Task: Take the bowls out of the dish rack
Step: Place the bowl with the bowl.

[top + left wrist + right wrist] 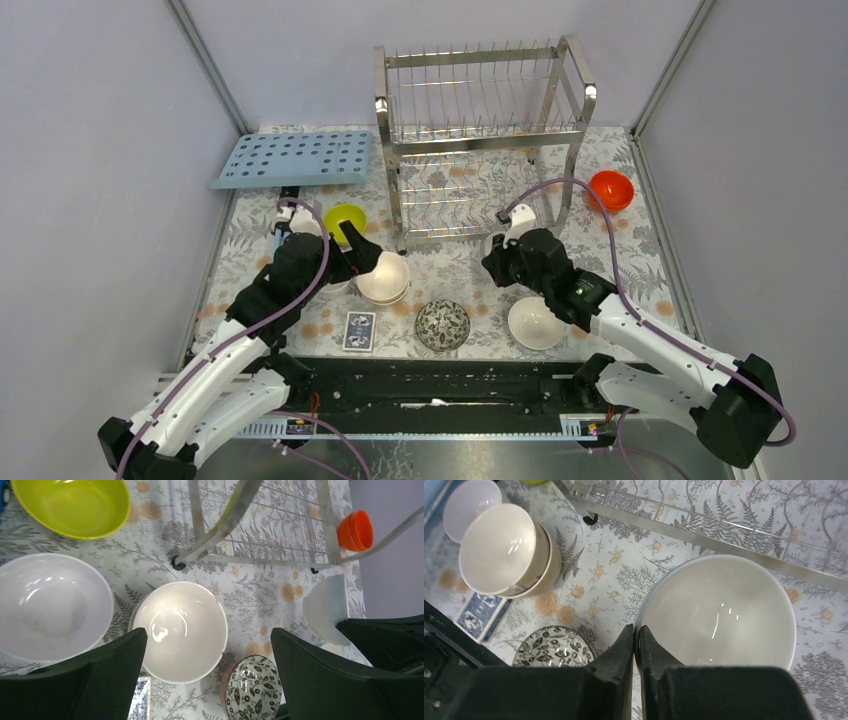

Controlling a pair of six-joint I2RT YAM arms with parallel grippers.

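Observation:
The steel dish rack [480,130] stands at the back, and I see no bowls in it. On the table lie a yellow-green bowl [345,217], stacked beige bowls [383,278], a dark patterned bowl [443,325], an orange-red bowl [611,189] and a white bowl [536,322]. My right gripper [634,630] is shut on the left rim of another white bowl [719,610]. My left gripper [208,630] hangs wide open above the beige bowls [180,630], holding nothing. Another white bowl [50,605] lies to their left.
A light-blue perforated tray [295,158] leans at the back left. A small blue-patterned card [359,330] lies near the front edge beside the patterned bowl. Grey walls close in both sides, and the rack's legs [220,525] stand just behind the bowls.

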